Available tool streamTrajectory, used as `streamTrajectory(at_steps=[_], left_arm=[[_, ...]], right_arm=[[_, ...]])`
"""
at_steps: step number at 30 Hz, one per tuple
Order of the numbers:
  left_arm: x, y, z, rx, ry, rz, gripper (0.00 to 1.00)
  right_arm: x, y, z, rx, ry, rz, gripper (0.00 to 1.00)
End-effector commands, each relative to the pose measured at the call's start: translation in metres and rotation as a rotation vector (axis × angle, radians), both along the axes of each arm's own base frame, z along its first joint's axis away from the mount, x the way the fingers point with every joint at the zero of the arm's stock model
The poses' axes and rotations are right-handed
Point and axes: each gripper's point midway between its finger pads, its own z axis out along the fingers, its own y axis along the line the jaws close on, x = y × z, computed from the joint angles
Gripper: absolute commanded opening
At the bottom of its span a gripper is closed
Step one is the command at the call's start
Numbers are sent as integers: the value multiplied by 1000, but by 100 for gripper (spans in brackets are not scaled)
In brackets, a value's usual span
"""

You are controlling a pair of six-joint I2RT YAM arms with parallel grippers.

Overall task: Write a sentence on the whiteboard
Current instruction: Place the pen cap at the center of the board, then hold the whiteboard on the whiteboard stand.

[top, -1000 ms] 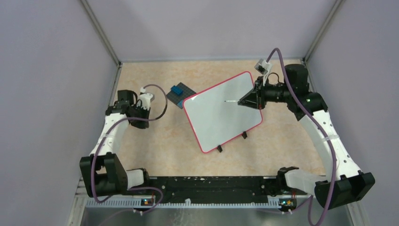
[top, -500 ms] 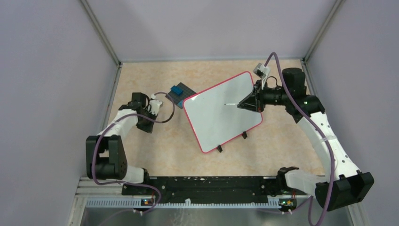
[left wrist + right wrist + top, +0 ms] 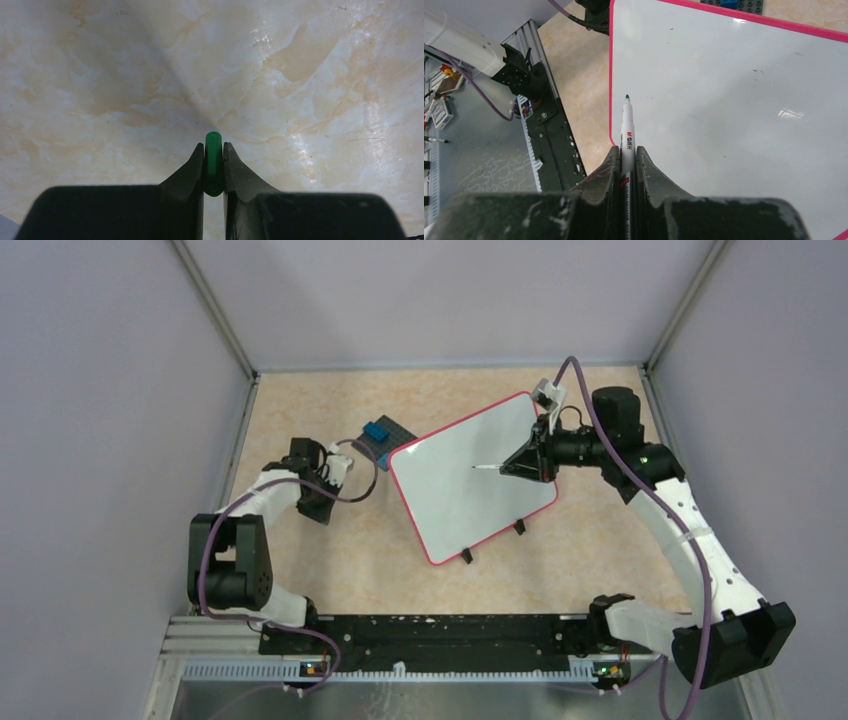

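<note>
The whiteboard (image 3: 455, 500), white with a red-pink rim, stands tilted on small black feet in the middle of the table; its face (image 3: 734, 100) shows only tiny specks. My right gripper (image 3: 522, 462) reaches over it from the right, shut on a white marker (image 3: 627, 125) with a green tip. The marker (image 3: 487, 467) points left over the board's middle; I cannot tell whether the tip touches. My left gripper (image 3: 318, 502) hangs over the marbled tabletop left of the board, shut on a small green cap (image 3: 213, 162) clamped between its fingertips.
A dark-grey plate with blue blocks (image 3: 385, 438) lies just behind the board's upper left corner. Grey walls close in the table on three sides. The black base rail (image 3: 430, 635) runs along the near edge.
The left arm has lowered its gripper, bringing it nearer the tabletop. The right gripper has barely moved, keeping the marker over the board's face.
</note>
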Motion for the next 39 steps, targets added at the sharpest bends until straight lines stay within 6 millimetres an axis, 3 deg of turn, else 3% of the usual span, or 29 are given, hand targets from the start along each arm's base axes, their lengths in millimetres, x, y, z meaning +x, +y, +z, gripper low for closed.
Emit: streamTrajectory(at_steps=[1,8,11,15,19,23,27,32,39], left_arm=[[1,-1,-9,-2,4,7,19],[0,-5,-10,-19,25,-1,37],[3,-10,3,-48,13,-9,46],[22,-20,53,-102,-84,-29,63],[45,-43,125,-219,-229,-100,75],[54,-86,206,-459,-385,-209,84],[48,-135,250,-801,-406,-288,83],[45,-167,257,-1068,-281,-338,75],[48,-201,235,-1070,-184,-384,70]], right_arm=[[2,3,10,5,-83,15,0],[0,4,12,-2,-90,19,0],[0,3,13,-8,-98,20,0],[0,3,16,-13,-109,23,0],[0,4,21,-13,-122,32,0],[1,5,21,-22,-135,35,0],[1,10,21,-35,-159,41,0],[1,16,20,-62,-182,47,0],[4,21,18,-64,-194,59,0]])
